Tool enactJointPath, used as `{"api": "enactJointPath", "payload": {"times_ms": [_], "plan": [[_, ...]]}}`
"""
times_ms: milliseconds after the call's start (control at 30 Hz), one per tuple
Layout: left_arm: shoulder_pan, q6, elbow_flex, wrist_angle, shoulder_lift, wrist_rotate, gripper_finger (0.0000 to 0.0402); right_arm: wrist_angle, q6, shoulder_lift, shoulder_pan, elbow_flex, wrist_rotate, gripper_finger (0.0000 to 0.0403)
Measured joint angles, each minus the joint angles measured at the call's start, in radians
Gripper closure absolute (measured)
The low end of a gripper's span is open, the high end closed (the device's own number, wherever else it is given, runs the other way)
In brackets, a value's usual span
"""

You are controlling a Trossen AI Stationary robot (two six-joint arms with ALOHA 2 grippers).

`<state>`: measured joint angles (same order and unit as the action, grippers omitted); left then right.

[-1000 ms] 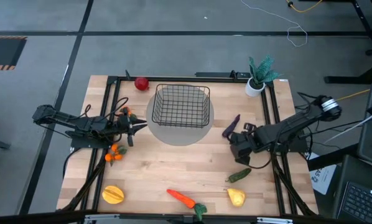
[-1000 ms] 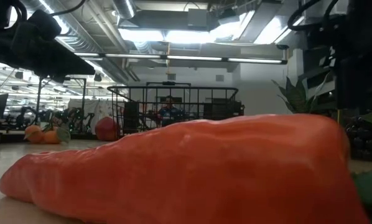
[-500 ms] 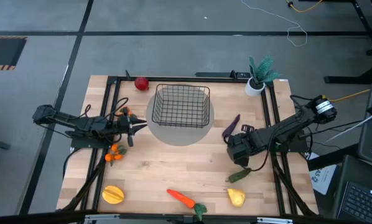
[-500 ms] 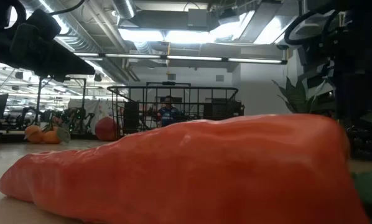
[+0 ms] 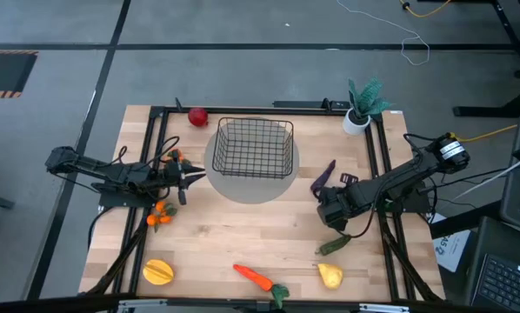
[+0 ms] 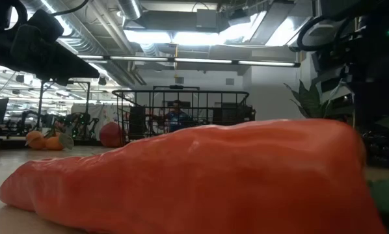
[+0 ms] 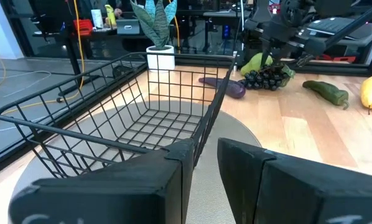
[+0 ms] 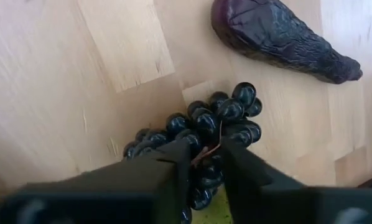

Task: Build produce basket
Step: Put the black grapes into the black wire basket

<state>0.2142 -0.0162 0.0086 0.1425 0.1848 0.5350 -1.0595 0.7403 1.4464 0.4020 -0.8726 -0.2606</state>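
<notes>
One black wire basket [image 5: 252, 146] stands empty on a round grey mat [image 5: 253, 178] at the far middle of the desk [image 5: 243, 235], with the produce scattered around it: a red apple [image 5: 197, 116] just beyond its left far corner, a purple eggplant [image 5: 323, 176] to its right, small oranges [image 5: 159, 215] near the left edge, a yellow-orange fruit [image 5: 158, 272] at the near left, an orange carrot [image 5: 254, 277] at the near middle, a yellow pear [image 5: 330, 276] and a green cucumber [image 5: 334, 246] at the near right. The right pincer [image 8: 200, 168] is down over the dark grapes [image 8: 217, 127] beside the eggplant [image 8: 279, 35], its two fingers close together with the grape stem and a few berries between them; whether they actually pinch the bunch I cannot tell. The left pincer [image 7: 201, 163] is raised at the left of the basket [image 7: 130, 106], pointing toward it, its fingers nearly pressed together with a narrow gap and nothing between them. A white pot with a teal plant [image 5: 363, 104] stands at the far right corner. In the low view the carrot [image 6: 194, 175] fills the foreground, with a person [image 6: 175, 117] in the room beyond the basket.
</notes>
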Motion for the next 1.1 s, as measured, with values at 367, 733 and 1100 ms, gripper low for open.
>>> {"api": "enactJointPath", "payload": {"times_ms": [367, 733, 1100], "plan": [[0.000, 0.000, 0.000, 0.000, 0.000, 0.000, 0.0337, -0.023, -0.012, 0.000, 0.000, -0.018, -0.080, 0.0401], [0.000, 0.000, 0.000, 0.000, 0.000, 0.000, 0.0337, -0.235, -0.019, -0.001, 0.000, -0.233, -0.153, 0.0403], [0.000, 0.001, 0.000, 0.000, 0.000, 0.000, 0.0337, -0.374, -0.074, -0.001, 0.003, -0.453, -0.260, 0.0403]]}}
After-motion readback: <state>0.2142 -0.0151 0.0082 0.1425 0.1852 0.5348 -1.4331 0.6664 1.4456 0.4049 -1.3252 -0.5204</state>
